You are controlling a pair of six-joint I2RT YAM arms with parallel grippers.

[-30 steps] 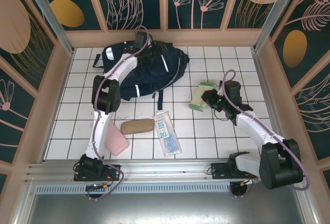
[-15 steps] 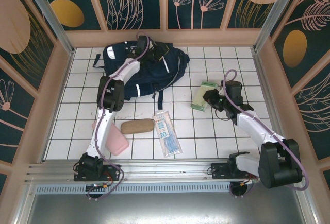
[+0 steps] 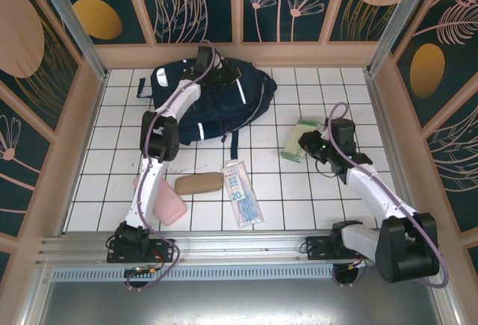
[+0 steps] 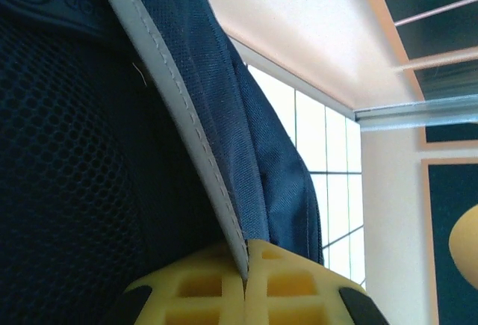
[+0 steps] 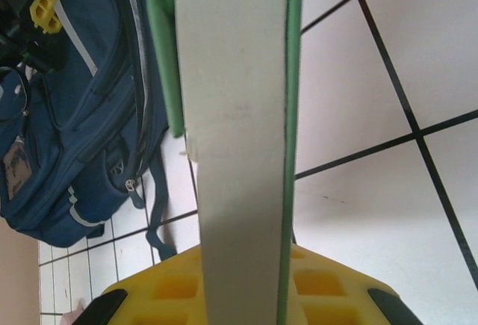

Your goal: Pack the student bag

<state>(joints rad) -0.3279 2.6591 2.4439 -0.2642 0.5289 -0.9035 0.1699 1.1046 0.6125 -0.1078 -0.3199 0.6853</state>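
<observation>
White square tiles with dark grout make up the worktop (image 3: 299,190), boxed in by teal panels painted with flowers. The large navy blue fabric backpack (image 3: 224,112) lies at about eleven o'clock, close to the far wall, with its front pockets and pale stripes facing up.

What has changed in the last second is on the left. The left gripper (image 4: 245,265) stood spread over the bag and has now pressed together. Its yellow fingers pinch a pale grey piped edge (image 4: 187,123) of the bag's fabric, with dark mesh just beside it. I take that as a hold on the lip of an opening, so my next job is to draw that edge up and keep the mouth open. The bite is thin, so I expect it could slip if I pull hard.

At three o'clock the right gripper (image 5: 243,265) pinches a slim green-covered book (image 5: 231,116) by its near end, well apart from the bag. It has drifted a little towards the right wall, with the grip unchanged. I cannot tell whether the book's far end touches the tiles.

Waiting near six o'clock are a tan oblong pouch (image 3: 199,184) and a clear packet with blue print (image 3: 241,192), with a pink flat case (image 3: 170,207) at seven.
</observation>
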